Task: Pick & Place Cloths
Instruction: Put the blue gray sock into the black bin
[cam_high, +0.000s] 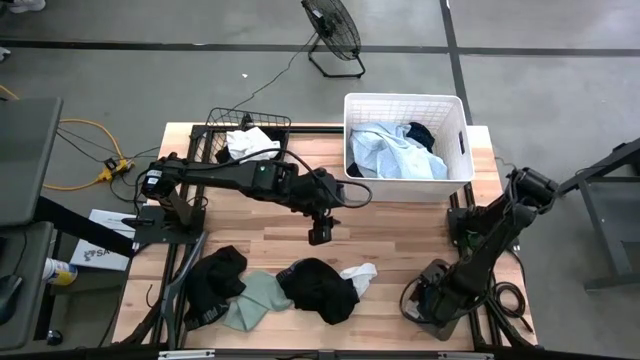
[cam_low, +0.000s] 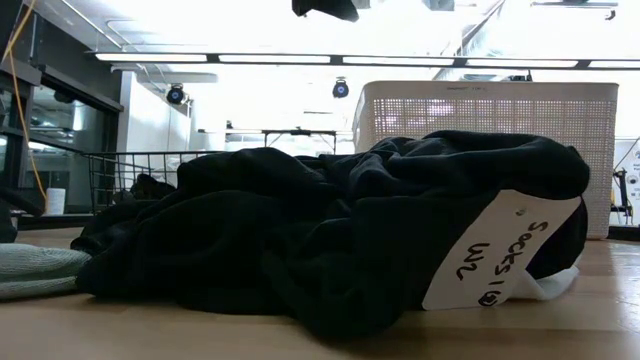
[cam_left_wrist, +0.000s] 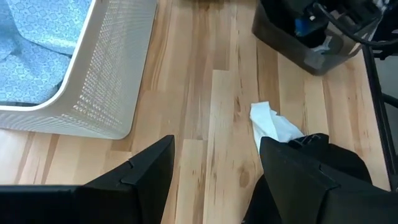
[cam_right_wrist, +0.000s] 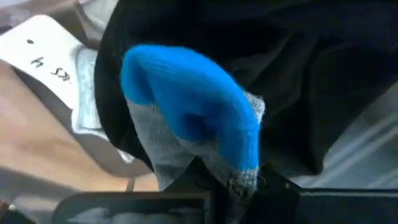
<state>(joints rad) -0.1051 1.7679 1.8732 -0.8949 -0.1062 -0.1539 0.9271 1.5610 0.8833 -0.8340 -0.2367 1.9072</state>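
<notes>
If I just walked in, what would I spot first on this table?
Probably the big black cloth heaped at the table's near edge, with a white tag reading "Socks". Next, the white laundry basket at the far side, holding pale blue cloth. The left hand hangs open above the table between them.

Floor (cam_high: 520, 30): grey concrete, dark seams. Fan (cam_high: 333, 30): black, standing on the floor beyond the table. Cable (cam_high: 85, 150): yellow, coiled on the floor by the table's side. Ceiling lights (cam_low: 300, 58): long bright strips. Table (cam_high: 400, 240): light wood planks.
</notes>
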